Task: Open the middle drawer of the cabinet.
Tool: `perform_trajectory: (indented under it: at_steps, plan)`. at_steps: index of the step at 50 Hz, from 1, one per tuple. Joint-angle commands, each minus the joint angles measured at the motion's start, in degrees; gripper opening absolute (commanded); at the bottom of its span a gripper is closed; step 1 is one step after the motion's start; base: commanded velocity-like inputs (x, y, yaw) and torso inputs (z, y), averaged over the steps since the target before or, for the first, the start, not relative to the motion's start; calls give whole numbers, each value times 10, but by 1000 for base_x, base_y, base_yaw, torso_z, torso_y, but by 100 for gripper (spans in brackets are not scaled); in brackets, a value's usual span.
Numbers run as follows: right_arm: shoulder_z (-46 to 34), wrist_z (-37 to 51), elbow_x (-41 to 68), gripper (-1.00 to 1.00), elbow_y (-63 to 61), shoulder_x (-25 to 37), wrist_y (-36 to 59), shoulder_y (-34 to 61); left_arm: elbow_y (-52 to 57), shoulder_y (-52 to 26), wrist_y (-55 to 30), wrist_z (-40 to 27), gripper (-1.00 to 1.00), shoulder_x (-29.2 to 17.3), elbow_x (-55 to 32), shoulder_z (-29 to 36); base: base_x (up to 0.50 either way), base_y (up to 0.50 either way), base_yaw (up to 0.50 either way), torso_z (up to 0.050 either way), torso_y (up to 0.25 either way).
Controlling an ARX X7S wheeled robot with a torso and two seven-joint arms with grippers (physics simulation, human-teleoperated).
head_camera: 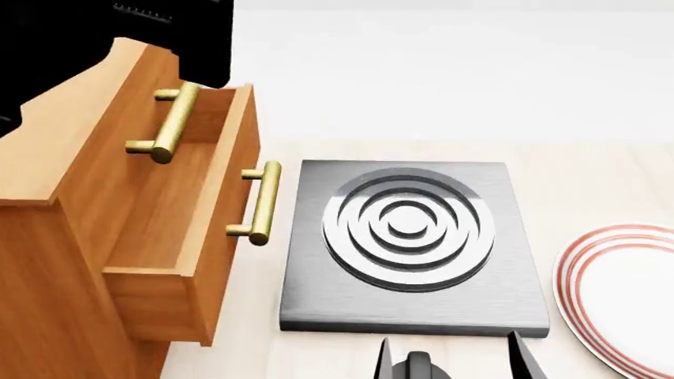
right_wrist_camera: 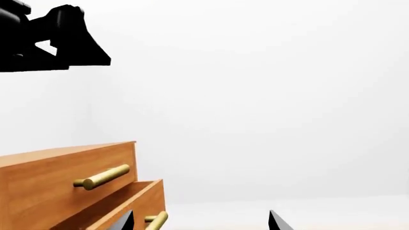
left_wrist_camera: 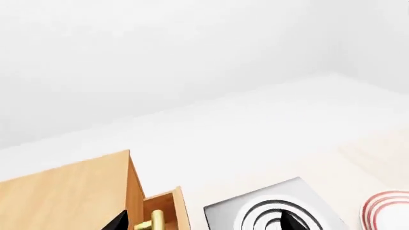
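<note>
My right tool (head_camera: 451, 355) hangs released and empty over the bench, nearest me. Beyond it to its left, the middle drawer (head_camera: 216, 213) already stands pulled well out of the cabinet (head_camera: 53, 260) (job looks essentially done). Farthest, my left tool (left_wrist_camera: 201, 224) sits spread above that drawer's handle, holding nothing.

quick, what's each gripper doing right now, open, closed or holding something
Left gripper: open, holding nothing, above the pulled-out middle drawer.
Right gripper: open, empty, near the hotplate.
</note>
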Motion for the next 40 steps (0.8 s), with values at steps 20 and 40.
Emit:
perform_trajectory:
  at_steps: [20,40]
  plan:
    - [-5,2,4,100,5,2,-1,3,-86,-3,-65,-55,100,-1,-213,-9,0,0,0,0,0]
    - [-9,4,2,100,6,3,2,5,-148,22,-74,-94,100,-5,-310,18,0,0,0,0,0]
